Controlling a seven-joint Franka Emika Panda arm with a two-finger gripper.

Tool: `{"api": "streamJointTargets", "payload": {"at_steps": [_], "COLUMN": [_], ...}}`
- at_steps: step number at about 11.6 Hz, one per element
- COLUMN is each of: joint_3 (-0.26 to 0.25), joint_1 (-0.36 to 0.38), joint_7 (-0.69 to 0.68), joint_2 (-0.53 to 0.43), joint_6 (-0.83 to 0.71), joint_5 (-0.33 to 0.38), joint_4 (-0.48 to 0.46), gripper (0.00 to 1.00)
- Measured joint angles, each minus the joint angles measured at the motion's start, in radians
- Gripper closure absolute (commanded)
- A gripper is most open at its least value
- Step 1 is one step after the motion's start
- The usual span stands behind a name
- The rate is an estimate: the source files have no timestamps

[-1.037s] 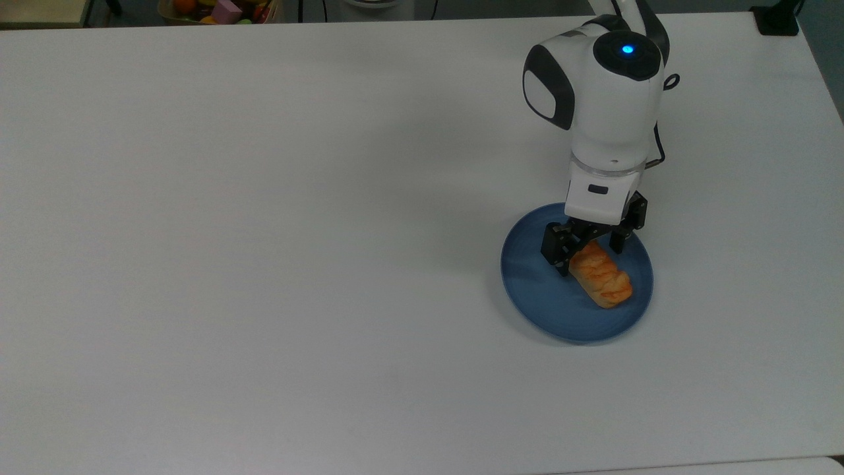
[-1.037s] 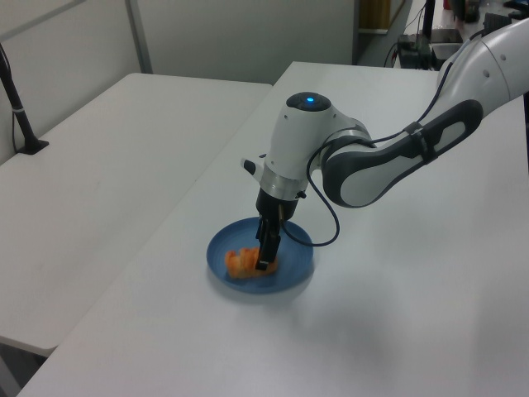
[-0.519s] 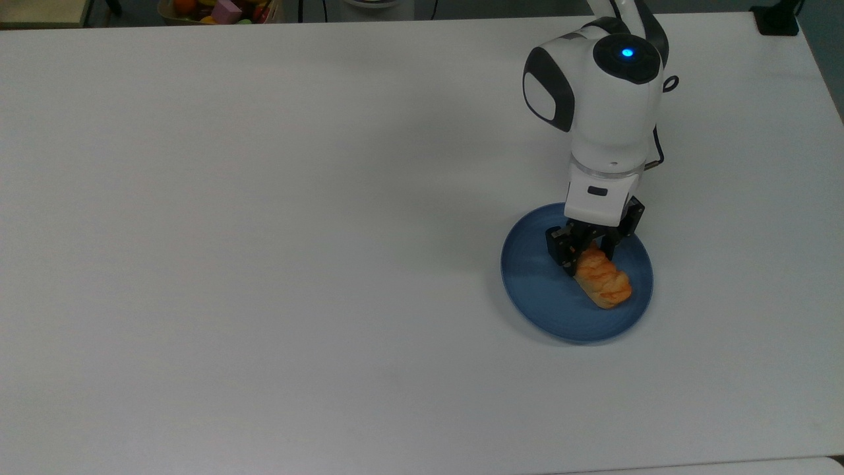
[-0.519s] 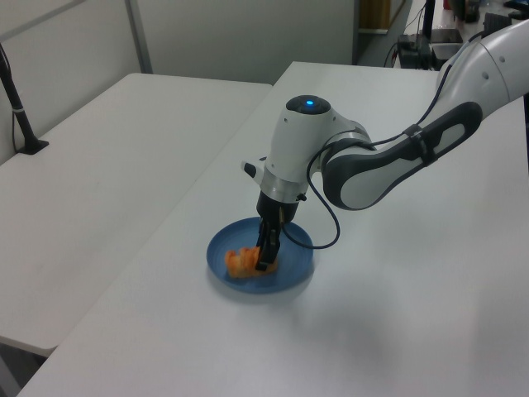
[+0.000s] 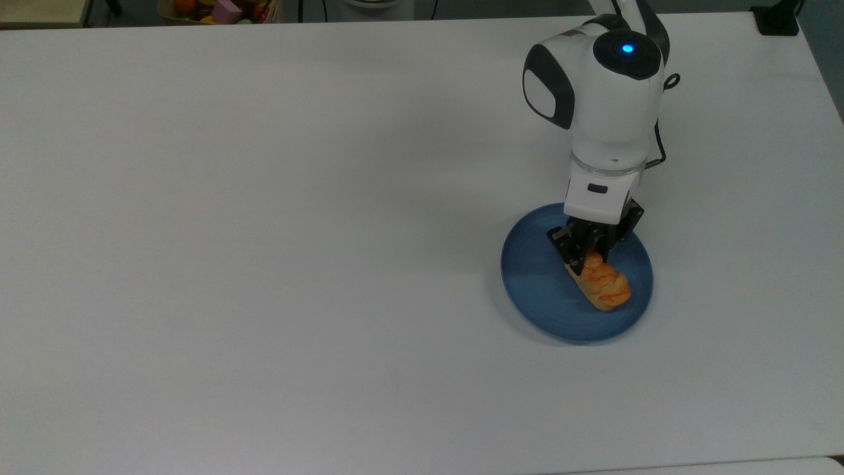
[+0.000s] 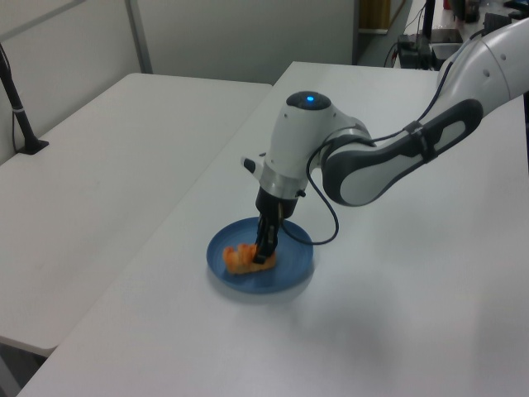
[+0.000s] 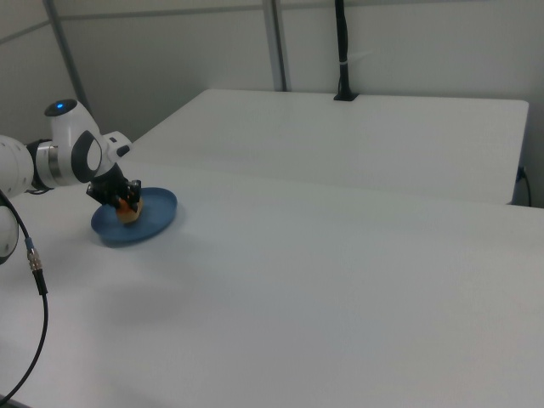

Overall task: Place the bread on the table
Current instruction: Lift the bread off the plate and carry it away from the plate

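The black two-finger gripper (image 5: 589,253) is closed on one end of the small golden-orange braided bread roll (image 5: 603,282), which lies on the round blue plate (image 5: 531,277) on the white surface (image 5: 264,231); it looks light, soft, crushable.

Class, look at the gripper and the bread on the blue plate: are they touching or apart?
Touching. In the top view the gripper has its two black fingers pressed against both sides of the bread's upper end, with no gap, above the blue plate.
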Motion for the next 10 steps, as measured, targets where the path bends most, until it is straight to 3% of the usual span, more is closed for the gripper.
{"api": "streamJointTargets", "payload": {"at_steps": [6, 10], "joint_3": [-0.002, -0.009], "joint_1": [-0.035, -0.147], "joint_7": [0.004, 0.004], "joint_2": [-0.135, -0.289], "joint_6": [-0.060, -0.176], "joint_5": [0.019, 0.067], "joint_4": [-0.007, -0.024], "gripper": [0.64, 0.66]}}
